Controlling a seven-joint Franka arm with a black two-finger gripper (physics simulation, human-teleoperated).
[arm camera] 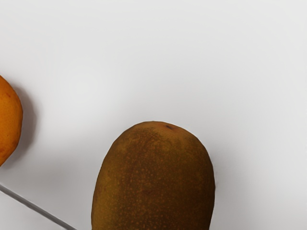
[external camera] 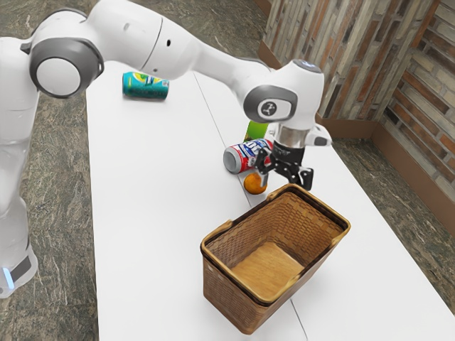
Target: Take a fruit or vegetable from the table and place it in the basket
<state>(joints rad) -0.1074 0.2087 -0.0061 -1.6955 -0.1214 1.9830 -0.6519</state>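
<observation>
1. One brown, kiwi-like fruit is lying beneath the hand, with white tabletop showing around its rounded end. Its oval body is bulging smoothly, its skin is carrying fine pale speckles, and a small dark mark is sitting near the tip. Olive-gold tones are warming one flank while the other is falling into deep brown shade.

2. One orange-coloured fruit is resting on the tabletop, near the brown fruit but apart from it. Its round side is glowing a bright, warm orange with darker mottling, and it is casting a soft shadow.

3. One black gripper is hovering just beyond the far rim of the basket, toward the exterior view's right. Its fingers are standing spread apart, gripping nothing.

4. One brown woven basket is standing upright on the near part of the table, its inside floor lying bare.

5. Two cans are lying on their sides: a red, white and blue one is lying beyond the orange-coloured fruit, and a teal one is lying far off at the exterior view's left.
</observation>
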